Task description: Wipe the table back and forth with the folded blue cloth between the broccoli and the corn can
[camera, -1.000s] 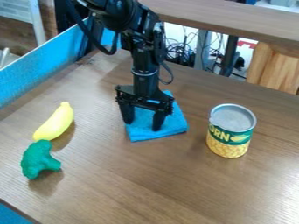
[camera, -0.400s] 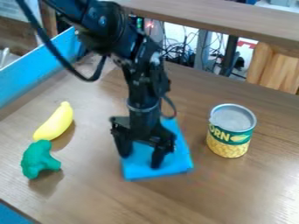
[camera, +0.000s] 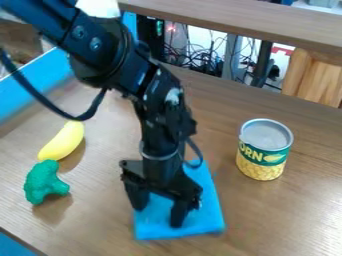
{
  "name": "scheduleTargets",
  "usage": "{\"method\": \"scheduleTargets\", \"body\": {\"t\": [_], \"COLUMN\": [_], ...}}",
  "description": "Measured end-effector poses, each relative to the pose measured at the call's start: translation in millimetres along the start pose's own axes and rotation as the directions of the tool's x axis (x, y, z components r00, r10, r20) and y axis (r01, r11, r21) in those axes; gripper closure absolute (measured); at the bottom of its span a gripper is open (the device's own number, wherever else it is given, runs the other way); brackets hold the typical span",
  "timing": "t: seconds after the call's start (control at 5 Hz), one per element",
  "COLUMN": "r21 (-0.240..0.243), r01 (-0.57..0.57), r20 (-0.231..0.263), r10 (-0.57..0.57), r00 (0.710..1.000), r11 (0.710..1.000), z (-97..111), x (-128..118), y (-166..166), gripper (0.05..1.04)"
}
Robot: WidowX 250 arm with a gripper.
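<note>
One blue cloth (camera: 206,217) has slid nearer the camera beneath one gripper (camera: 157,215), its jaws apart.

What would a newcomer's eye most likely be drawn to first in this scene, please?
Probably the black arm, slanting in from the upper left, with its gripper spread open on the bright blue cloth near the bottom middle. Next might come the yellow banana and green broccoli at the left, and the corn can standing upright at the right.
</note>
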State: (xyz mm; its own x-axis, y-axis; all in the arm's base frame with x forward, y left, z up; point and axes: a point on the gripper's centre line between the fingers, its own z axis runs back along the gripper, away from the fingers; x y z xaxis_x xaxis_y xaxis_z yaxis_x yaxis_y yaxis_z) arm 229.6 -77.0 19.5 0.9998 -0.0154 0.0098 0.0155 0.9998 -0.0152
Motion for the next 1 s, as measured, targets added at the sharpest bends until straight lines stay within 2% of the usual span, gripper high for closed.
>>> {"method": "scheduleTargets", "body": {"t": [0.2, 0.4, 0.6, 1.0], "r21": [0.004, 0.017, 0.028, 0.030], "r01": [0.023, 0.024, -0.031, -0.142], "r20": [-0.015, -0.014, -0.020, -0.006], "r10": [-0.023, -0.024, 0.031, 0.142], "r00": [1.000, 1.000, 0.999, 0.990], "r11": [1.000, 1.000, 0.999, 0.989], "z": [0.1, -0.3, -0.8, 2.2], "x": [-19.0, -18.2, -5.6, 40.4], "y": [-5.4, -3.1, 14.4, 48.1], "gripper": [0.083, 0.083, 0.083, 0.083]}}
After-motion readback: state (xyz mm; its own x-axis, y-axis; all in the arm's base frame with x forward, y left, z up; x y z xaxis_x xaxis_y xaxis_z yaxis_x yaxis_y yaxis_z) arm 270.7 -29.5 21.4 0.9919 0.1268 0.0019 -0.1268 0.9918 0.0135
